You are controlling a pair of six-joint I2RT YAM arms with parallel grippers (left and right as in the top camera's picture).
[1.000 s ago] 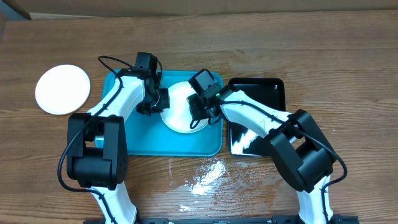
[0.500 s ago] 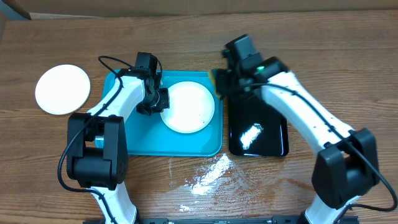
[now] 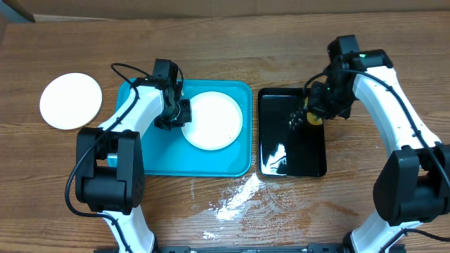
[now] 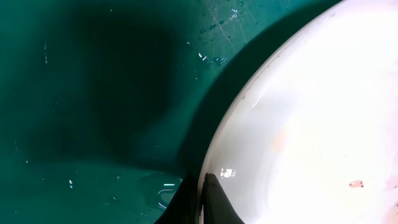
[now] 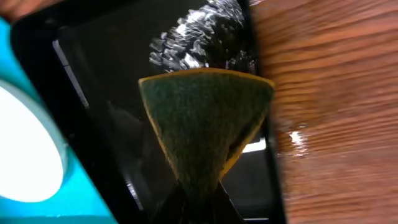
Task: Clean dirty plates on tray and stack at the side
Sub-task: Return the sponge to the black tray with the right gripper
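Plate (image 3: 213, 121) edge clamped by left gripper (image 4: 202, 190); outstretched right gripper (image 3: 316, 110) holds sponge (image 5: 205, 118).

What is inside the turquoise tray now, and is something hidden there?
One white plate lies in the tray, toward its right end; the left claw pinches the plate's rim. Water drops wet the tray floor. Whatever is beneath the plate is covered.
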